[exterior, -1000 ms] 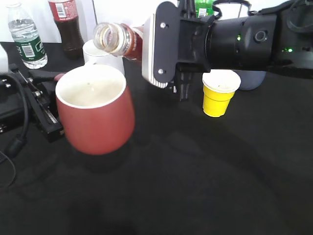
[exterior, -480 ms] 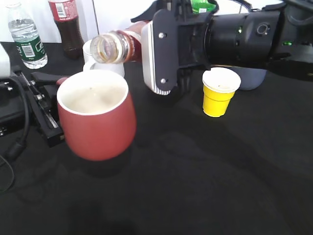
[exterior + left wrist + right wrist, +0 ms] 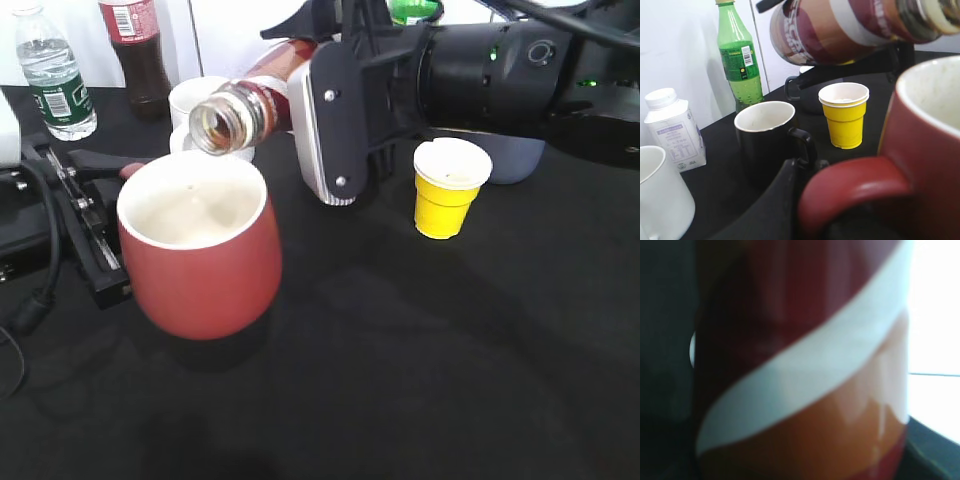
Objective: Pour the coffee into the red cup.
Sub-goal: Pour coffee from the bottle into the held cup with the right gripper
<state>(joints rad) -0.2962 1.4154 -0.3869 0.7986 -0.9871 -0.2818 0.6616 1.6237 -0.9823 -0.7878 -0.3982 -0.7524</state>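
Presently catalogued: bottle [image 3: 250, 105], uncapped, clamped by the right gripper [image 3: 325, 110] and tipped so that its open mouth sits just above the far rim of the red cup [image 3: 198, 250]; the tilt is judged to be set for pouring. No stream is seen, and whether coffee has reached the cup cannot be told, its white interior appearing pale. Red cup: held off the table by its handle [image 3: 855, 185], the left gripper [image 3: 795, 200] being closed around it, probably, as the fingers are largely hidden. It is presented close under the mouth to catch the flow. Nearby, apart from the work: yellow cup [image 3: 450, 190], black mug [image 3: 767, 135], white mug [image 3: 200, 100].
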